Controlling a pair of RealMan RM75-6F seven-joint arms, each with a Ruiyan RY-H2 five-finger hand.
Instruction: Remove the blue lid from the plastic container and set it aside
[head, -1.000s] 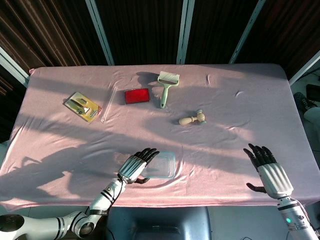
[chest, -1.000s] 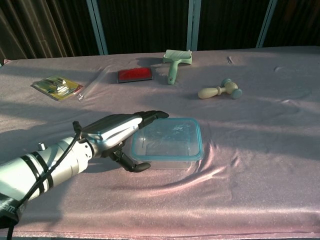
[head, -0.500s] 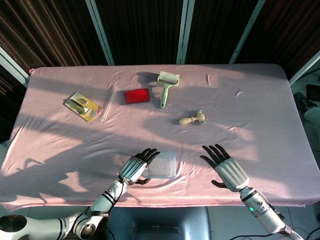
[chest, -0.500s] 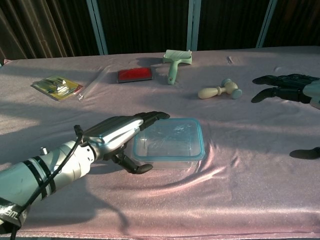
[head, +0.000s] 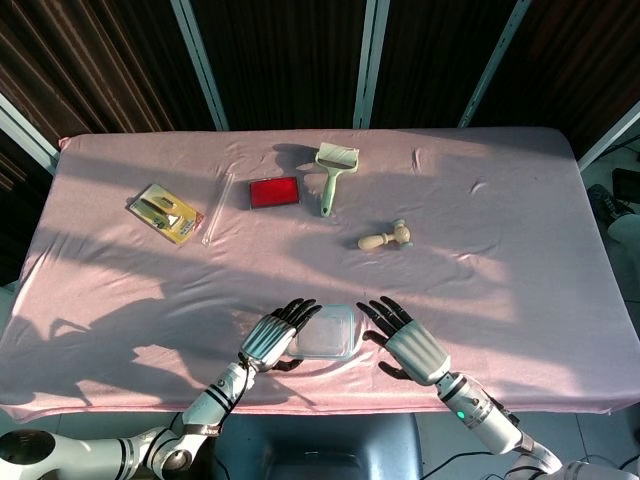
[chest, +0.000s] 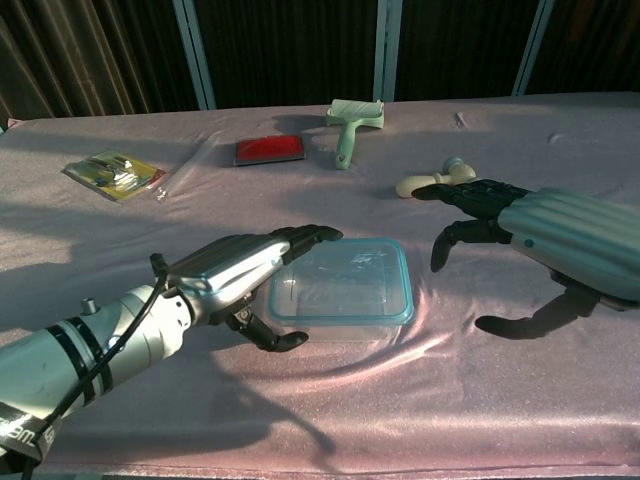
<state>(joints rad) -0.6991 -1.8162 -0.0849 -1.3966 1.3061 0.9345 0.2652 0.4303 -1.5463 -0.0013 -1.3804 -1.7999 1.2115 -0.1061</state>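
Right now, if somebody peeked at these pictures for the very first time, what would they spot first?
Probably the two robot hands at the near edge of the pink table, the left hand and right hand, fingers spread on either side of the clear plastic container with its blue lid on. Farther back, the red block and the pale green roller catch the eye.

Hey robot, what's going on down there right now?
Left robot hand open, at container left edge. Right robot hand open beside it. Blue lid on. Nothing blocking.
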